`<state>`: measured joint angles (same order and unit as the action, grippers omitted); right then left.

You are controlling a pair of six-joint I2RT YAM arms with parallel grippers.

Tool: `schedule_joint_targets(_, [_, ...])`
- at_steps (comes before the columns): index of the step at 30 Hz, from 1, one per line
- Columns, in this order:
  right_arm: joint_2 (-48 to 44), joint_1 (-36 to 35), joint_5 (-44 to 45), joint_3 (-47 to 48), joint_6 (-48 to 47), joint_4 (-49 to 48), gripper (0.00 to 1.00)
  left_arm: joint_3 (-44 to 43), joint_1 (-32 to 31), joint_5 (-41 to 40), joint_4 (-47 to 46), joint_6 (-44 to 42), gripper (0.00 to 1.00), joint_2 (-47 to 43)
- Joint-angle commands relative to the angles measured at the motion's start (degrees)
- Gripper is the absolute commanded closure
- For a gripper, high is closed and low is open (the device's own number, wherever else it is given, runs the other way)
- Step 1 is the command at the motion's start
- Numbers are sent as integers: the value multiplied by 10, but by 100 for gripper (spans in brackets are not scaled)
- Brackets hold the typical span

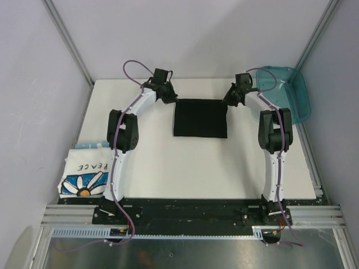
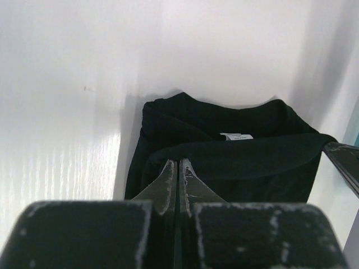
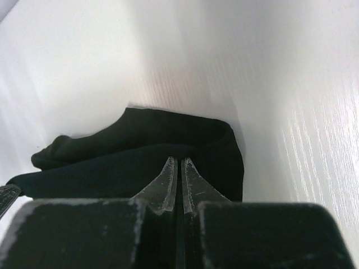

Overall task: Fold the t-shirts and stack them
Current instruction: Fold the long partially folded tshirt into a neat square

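So, the black tee [image 1: 200, 117] lies mid-table toward the far side, folded into a neat, near-square rectangle, matte and dark with crisp straight edges. From above it looks flat and smooth. No chest mark shows in any view, just plain black cloth.

Up close it's softer and lumpier. The left wrist view shows rounded folds stacked in layers, plus a small white label [image 2: 236, 136] at the neckline. One layer is lifted off the rest and runs as a taut band across the shirt between the two arms.

Left gripper [image 2: 178, 163] sits at the tee's far left corner. Its worn, scuffed metal fingers [image 2: 167, 185] are pressed tight together with the cloth edge right at the tips, so it looks like it's nipping that lifted layer. Right gripper [image 3: 178, 161] is at the far right corner doing the same thing: jaws squeezed together, pinching the black fabric edge.

The white tee [image 1: 84, 175] is well apart, at the near left edge of the table [image 1: 213, 168] beside the left arm's base. It's folded into a flat rectangle, lying on the table, with a blue daisy and "PEACE" lettering facing up.

A teal see-through plastic bin [image 1: 291, 89] with rounded corners sits at the far right corner, just beside the right arm.
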<state>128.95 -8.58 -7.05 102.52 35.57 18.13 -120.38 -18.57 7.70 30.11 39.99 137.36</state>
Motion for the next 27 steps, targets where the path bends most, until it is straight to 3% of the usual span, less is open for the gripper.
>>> schedule_joint_targets(1, [26, 15, -1, 61, 5, -21, 100, -72, 15, 12, -24, -14, 100, 18])
schedule_joint_targets(3, [34, 17, -3, 72, 5, -22, 99, -88, 19, 23, -30, -16, 100, 30])
schedule_joint_targets(5, [42, 19, 1, 89, 5, -13, 85, -101, 25, 42, -40, -22, 93, 40])
schedule_joint_targets(7, [44, 21, 8, 104, 2, 0, 62, -101, 32, 54, -50, -27, 65, 38])
schedule_joint_targets(9, [32, 23, 21, 106, -5, 5, 50, -89, 39, 59, -61, -39, 40, 22])
schedule_joint_targets(12, [8, 16, 40, 108, -18, 19, 46, -63, 41, 65, -77, -57, 32, -9])
schedule_joint_targets(16, [-14, -9, 52, 96, -31, 28, 67, -30, 36, 88, -88, -61, 63, -31])
schedule_joint_targets(20, [-9, -24, 43, 89, -40, 23, 75, -18, 19, 125, -100, -68, 92, -26])
schedule_joint_targets(22, [2, -25, 34, 96, -41, 20, 77, -21, 11, 138, -106, -68, 98, -17])
schedule_joint_targets(27, [53, -21, 15, 135, -36, 21, 80, -38, 5, 137, -118, -52, 100, 24])
